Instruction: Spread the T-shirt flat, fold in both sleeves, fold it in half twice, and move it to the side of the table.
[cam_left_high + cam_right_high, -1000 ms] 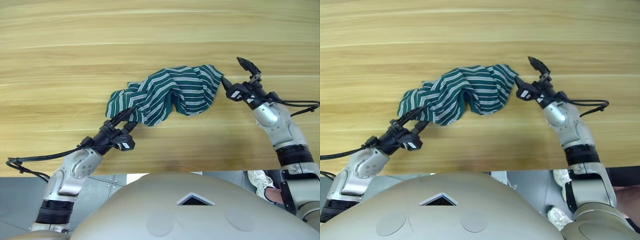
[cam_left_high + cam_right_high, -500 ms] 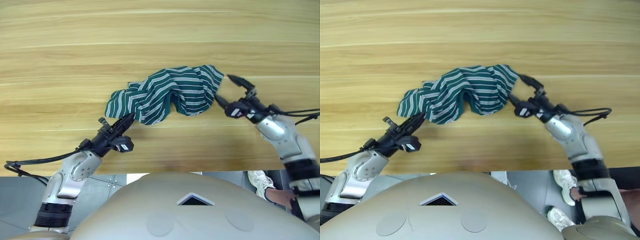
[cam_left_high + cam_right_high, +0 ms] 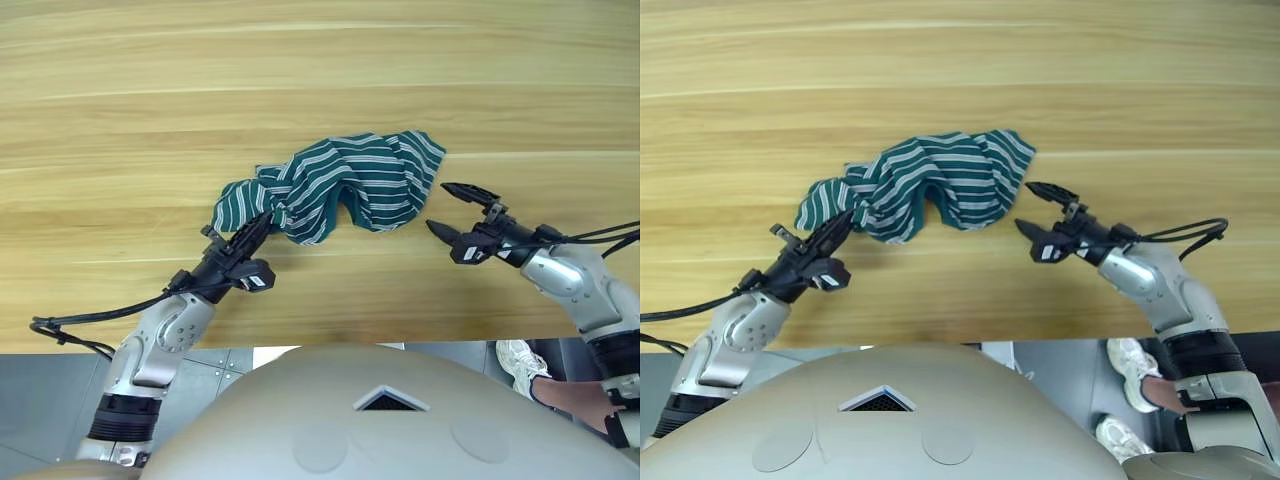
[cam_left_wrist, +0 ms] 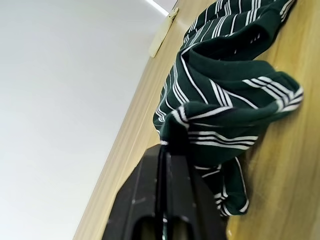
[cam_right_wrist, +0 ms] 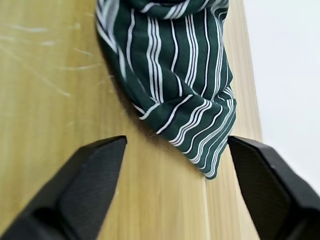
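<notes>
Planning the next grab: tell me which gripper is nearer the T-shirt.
Left. The left gripper is shut on the T-shirt at its near left edge; the right gripper hangs open just off its right side, not touching.

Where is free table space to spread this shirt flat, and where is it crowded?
Bare: the wide band of table beyond the T-shirt, and the wood left and right of it. Crowded: the near side, where the left gripper pinches the cloth and the open right gripper stands beside it.

One T-shirt [image 3: 345,185], one table [image 3: 300,60], two tools: left tool [image 3: 262,222], right tool [image 3: 438,206]
</notes>
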Action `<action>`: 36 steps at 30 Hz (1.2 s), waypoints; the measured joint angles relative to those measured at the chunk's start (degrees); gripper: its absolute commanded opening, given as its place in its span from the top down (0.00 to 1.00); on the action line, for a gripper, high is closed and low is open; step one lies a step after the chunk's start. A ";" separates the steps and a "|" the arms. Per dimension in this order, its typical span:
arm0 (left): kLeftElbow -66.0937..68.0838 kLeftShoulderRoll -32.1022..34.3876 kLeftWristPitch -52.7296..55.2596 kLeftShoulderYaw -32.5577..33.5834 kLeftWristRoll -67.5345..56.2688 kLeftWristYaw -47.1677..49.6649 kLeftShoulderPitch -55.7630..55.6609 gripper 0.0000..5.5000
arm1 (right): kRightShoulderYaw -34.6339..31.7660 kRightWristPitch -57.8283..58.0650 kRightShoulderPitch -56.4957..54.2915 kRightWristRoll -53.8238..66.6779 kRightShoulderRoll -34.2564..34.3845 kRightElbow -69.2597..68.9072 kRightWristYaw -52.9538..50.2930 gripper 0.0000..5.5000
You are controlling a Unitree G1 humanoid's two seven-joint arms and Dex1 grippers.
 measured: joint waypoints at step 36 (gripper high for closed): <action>-4.18 3.23 -3.87 1.03 -32.89 -6.62 1.24 1.00 | 1.11 -7.61 3.61 26.14 -0.16 -2.29 4.10 1.00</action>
